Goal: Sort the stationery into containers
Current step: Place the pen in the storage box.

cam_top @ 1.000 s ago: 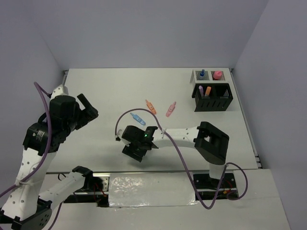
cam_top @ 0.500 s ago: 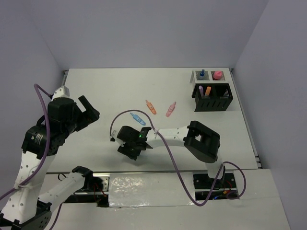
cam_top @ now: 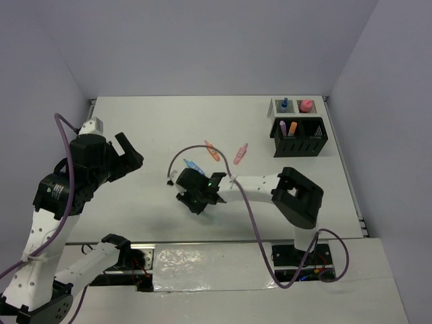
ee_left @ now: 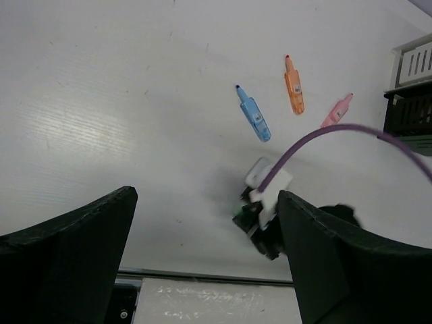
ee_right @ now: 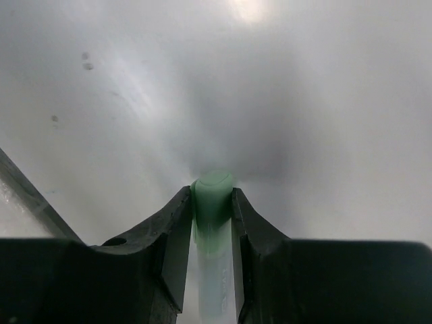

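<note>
The right end effector (ee_right: 212,197) is clamped on a green marker (ee_right: 213,185), which lies lengthwise between its jaws at lower centre of the wrist view, close to the surface (ee_right: 304,101). The marker looks stubby, stiff, light and smooth, so it may slip; mid-barrel seems the safest hold. The left end effector (ee_left: 206,202) hangs with jaws apart.

The white table (cam_top: 148,121) carries three stubby markers lying flat near its middle – a blue marker (ee_left: 254,116), an orange marker (ee_left: 293,84) and a pink marker (ee_left: 336,111) – close together but apart from one another. At the far right corner stands a black slatted organiser (cam_top: 300,145), with a white mesh tray (cam_top: 276,108) just behind it.
</note>
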